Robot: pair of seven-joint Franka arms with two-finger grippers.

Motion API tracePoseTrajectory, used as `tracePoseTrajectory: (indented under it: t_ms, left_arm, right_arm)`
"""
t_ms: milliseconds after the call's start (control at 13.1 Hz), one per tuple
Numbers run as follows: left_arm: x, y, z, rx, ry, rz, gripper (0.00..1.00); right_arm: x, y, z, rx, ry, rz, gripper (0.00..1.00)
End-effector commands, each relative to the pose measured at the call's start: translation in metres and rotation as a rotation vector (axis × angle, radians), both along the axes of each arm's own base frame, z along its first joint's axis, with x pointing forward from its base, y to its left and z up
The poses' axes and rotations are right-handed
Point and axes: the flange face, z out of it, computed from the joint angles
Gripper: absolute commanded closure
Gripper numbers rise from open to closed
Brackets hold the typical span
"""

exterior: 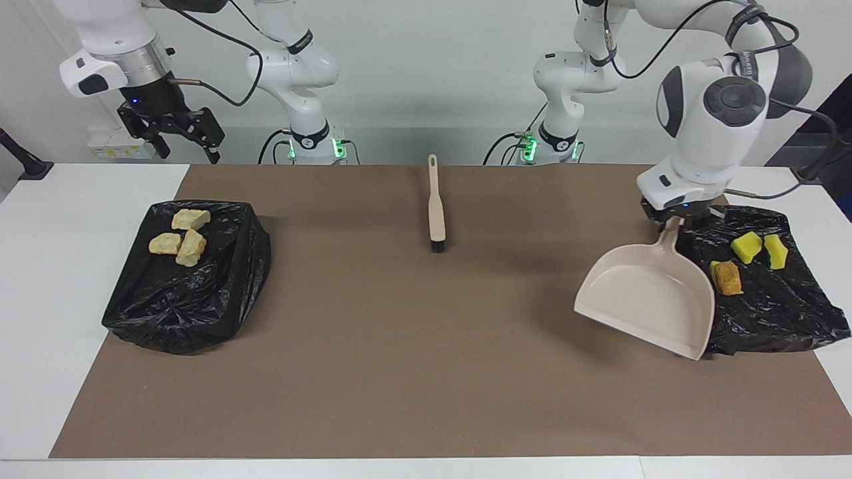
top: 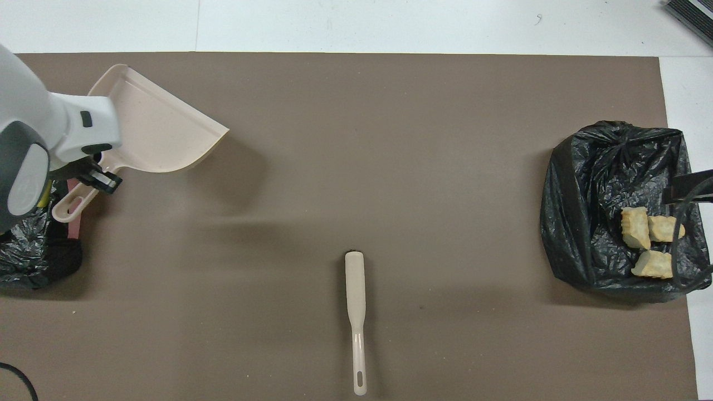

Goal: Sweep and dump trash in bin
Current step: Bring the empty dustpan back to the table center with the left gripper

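Beige brush (exterior: 436, 214) lying mid-mat, brown mat (exterior: 426, 372), white table (exterior: 40, 279), beige dustpan (exterior: 649, 299)

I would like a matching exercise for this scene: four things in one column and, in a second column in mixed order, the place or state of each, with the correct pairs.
Things:
1. dustpan
2. brush
3. pale-yellow lumps
4. yellow sponge bits

Places or states:
A. lying alone on the brown mat between the two bags
B. on the black bag at the left arm's end
C. held by its handle in the left gripper
D. on the black bag at the right arm's end

Pairs: 1-C, 2-A, 3-D, 4-B
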Motion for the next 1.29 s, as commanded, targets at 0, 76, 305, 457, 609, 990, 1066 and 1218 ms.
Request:
tracePoseTrajectory:
  t_ms: [0,76,305,457,609,990,1066,1218]
  left_arm:
    - [-0.019,-0.052,0.007,-0.059,-0.038,0.137,1.00]
    - [-0.024,-0.075,0.010,-0.059,-0.056,0.183,1.00]
    - [-0.045,-0.132,0.015,-0.090,-0.072,0.240,1.00]
    - [-0.054,-0.165,0.013,-0.162,-0.059,0.288,1.00]
    - [-0.060,-0.191,0.010,-0.180,-0.069,0.286,1.00]
    - [-0.053,-0.246,-0.056,-0.170,-0.012,0.268,1.00]
    - [-0.050,-0.250,-0.066,-0.180,-0.012,0.268,1.00]
    - [-0.050,-0.270,-0.090,-0.188,-0.013,0.248,1.00]
  right_arm:
    - [0.000,0.002,0.001,0.020,-0.023,0.034,0.00]
    - [0.000,0.002,0.001,0.020,-0.023,0.034,0.00]
    - [0.001,0.010,0.001,0.013,-0.024,0.051,0.00]
    - [0.001,0.013,0.008,0.011,-0.037,0.055,0.00]
    - [0.002,0.031,0.011,-0.004,-0.053,0.102,0.00]
    - [-0.001,0.031,0.011,-0.001,-0.054,0.107,0.00]
    - [-0.002,0.032,0.012,0.005,-0.053,0.109,0.00]
    - [-0.002,0.030,0.012,0.006,-0.046,0.106,0.00]
